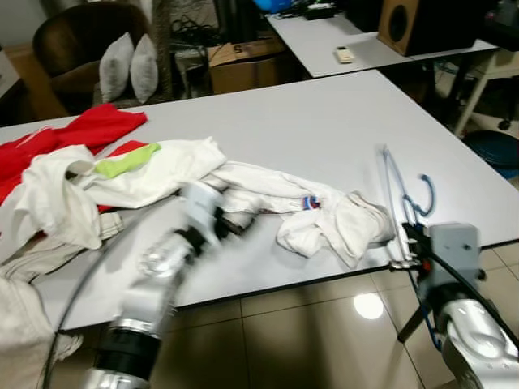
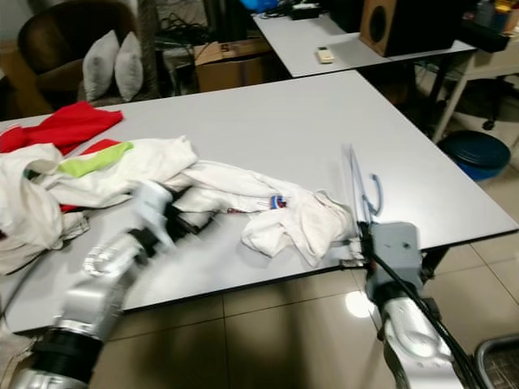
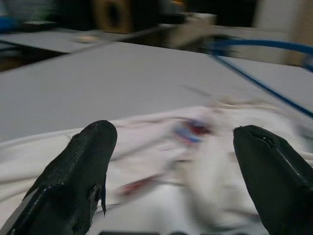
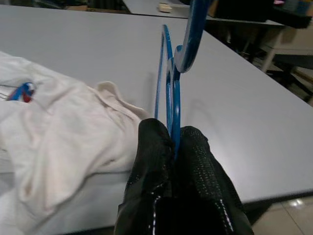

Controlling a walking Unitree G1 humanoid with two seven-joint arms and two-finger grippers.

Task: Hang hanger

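We hold the blue hanger (image 4: 168, 98) pinched in our right end effector (image 4: 173, 142), its 2 fingers pressed together on the thin frame, the hook rising above them. The hanger sits at the near edge of the table (image 1: 324, 121), just to the right of the white shirt (image 1: 324, 215), with part of it reaching in over the tabletop.

Our left end effector (image 3: 171, 161) hovers low over the white shirt, fingers spread wide with nothing between them. The head views are blurred here, which suggests the arm is moving.

We judge the step in hand to be joining hanger and garment: the hanger is secured, the shirt is not yet gripped. The next move calls for closing the left fingers on an opening of the shirt and feeding the hanger's arm in.

Beyond the white shirt the tabletop is bare and open, giving room to slide. To the shirt's left lie more white clothes (image 1: 57, 194) and a red garment (image 1: 97, 130), crowding that side. The near edge is close, so the shirt could slip off toward the floor (image 1: 324, 324).
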